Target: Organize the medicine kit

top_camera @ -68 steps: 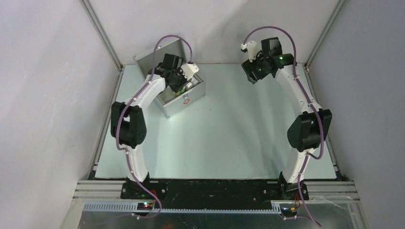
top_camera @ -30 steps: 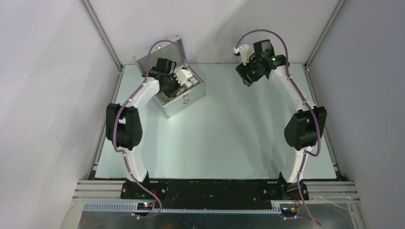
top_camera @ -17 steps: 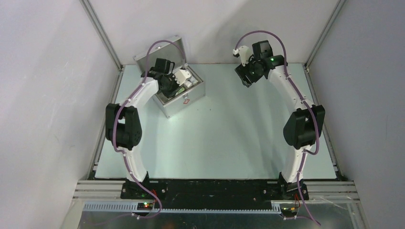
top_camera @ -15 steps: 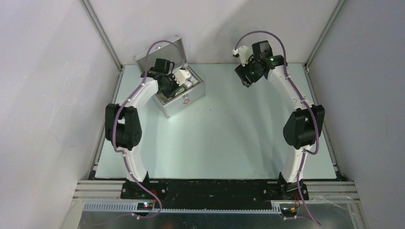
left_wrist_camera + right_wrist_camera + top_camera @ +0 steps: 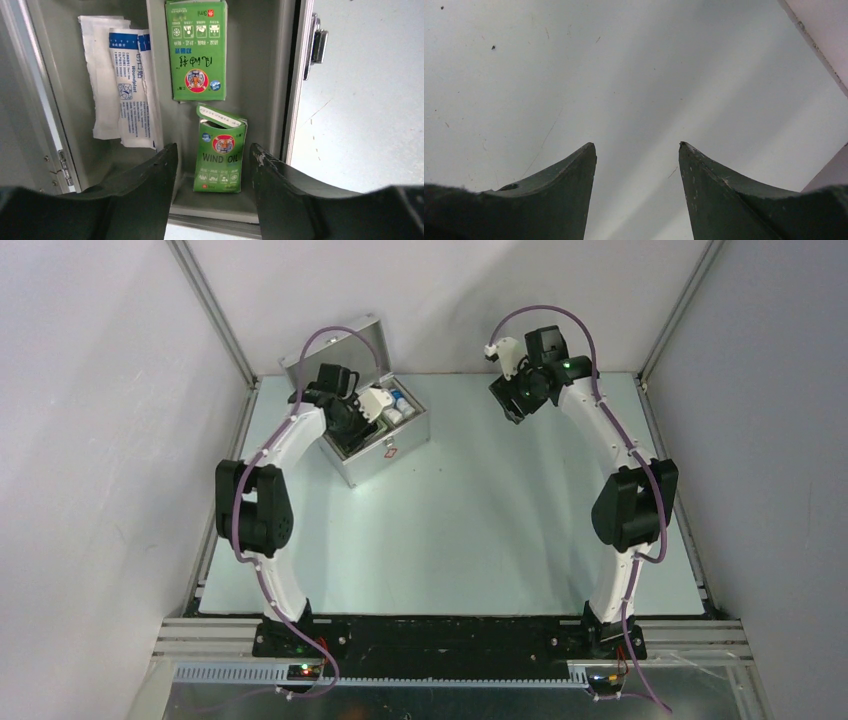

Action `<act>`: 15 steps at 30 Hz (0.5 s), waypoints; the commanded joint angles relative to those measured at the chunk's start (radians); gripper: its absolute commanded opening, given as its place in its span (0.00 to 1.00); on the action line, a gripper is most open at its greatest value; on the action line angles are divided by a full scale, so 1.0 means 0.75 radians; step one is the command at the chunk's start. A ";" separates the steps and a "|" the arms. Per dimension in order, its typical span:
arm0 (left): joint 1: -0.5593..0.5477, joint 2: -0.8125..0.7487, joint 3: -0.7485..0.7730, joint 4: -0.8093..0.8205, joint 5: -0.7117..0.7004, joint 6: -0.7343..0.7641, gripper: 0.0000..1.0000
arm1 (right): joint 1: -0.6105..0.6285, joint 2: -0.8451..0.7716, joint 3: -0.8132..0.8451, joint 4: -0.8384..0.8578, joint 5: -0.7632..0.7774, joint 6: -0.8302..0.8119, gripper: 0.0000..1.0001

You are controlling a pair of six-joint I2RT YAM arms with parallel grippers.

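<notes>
Looking down the left wrist camera, I have the left gripper [image 5: 214,147] with its fingers spread and nothing clamped, framing a small green WIND OIL box [image 5: 220,165] just beyond the tips. The box sits at the near wall of the medicine kit [image 5: 286,80], its top flap lifted; I can't tell whether it lies flat or leans on that wall. I judge it belongs there, tucked into the right-hand strip of the case in line with the larger green box [image 5: 196,50] beyond it, which leaves the left side for the white wound-dressing packets [image 5: 125,85] stacked lengthwise by the hinge wall. On the overhead view the kit sits at the far left corner of the table [image 5: 500,530], its lid [image 5: 340,345] thrown back toward the wall. What I need to mind is the case rim close to my right fingertip and the latch [image 5: 318,44] sticking out of it; pulling out at a slant could snag either. Farthest off, the right gripper [image 5: 638,147] hangs over bare tabletop near the back, fingers parted and holding nothing, well apart from the kit and out of my way.
</notes>
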 commanded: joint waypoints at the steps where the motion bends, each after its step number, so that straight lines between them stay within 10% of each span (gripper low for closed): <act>1: 0.006 -0.025 0.125 -0.016 0.015 -0.046 0.67 | 0.010 0.015 0.061 0.011 -0.005 -0.010 0.66; 15: 0.038 -0.163 0.546 -0.011 0.067 -0.139 0.85 | 0.020 0.024 0.053 0.001 -0.033 0.011 0.66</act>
